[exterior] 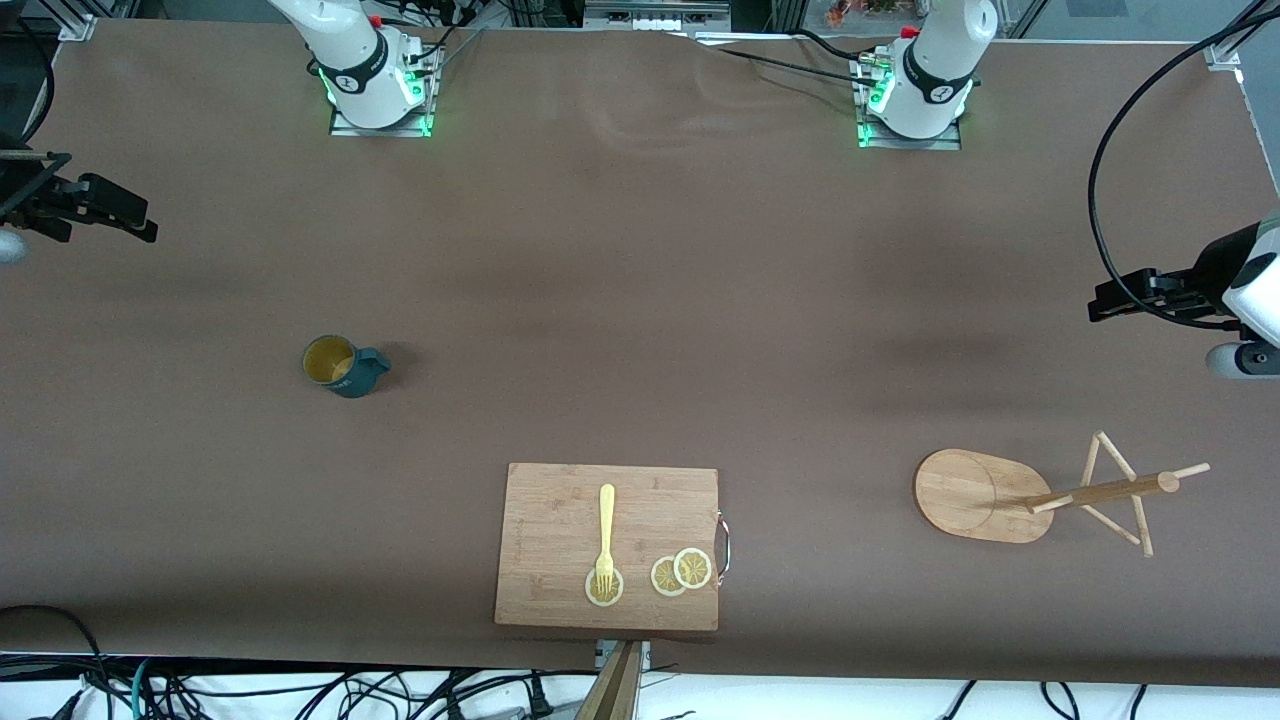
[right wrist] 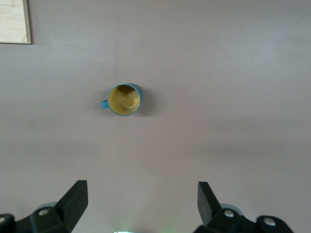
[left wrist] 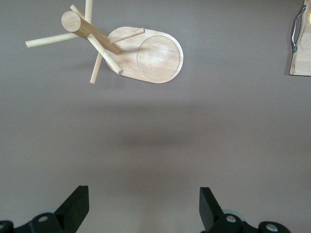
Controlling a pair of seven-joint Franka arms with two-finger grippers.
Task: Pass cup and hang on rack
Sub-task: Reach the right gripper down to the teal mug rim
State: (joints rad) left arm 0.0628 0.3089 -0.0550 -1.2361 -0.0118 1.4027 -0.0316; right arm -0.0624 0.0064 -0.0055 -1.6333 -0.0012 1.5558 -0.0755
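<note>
The dark teal cup (exterior: 345,366) stands upright on the table toward the right arm's end, its yellowish inside showing; it also shows in the right wrist view (right wrist: 124,99). The wooden rack (exterior: 985,495) stands toward the left arm's end, with its post and pegs over an oval base; it also shows in the left wrist view (left wrist: 155,56). My right gripper (exterior: 110,212) hangs open and empty over bare table at its end, apart from the cup (right wrist: 142,194). My left gripper (exterior: 1135,298) (left wrist: 144,199) hangs open and empty over bare table at its end, apart from the rack.
A rectangular wooden cutting board (exterior: 560,500) lies near the front edge between cup and rack. It carries a yellow fork (exterior: 606,535) and three lemon slices (exterior: 680,572). The board's metal handle (left wrist: 295,29) shows in the left wrist view. Brown cloth covers the table.
</note>
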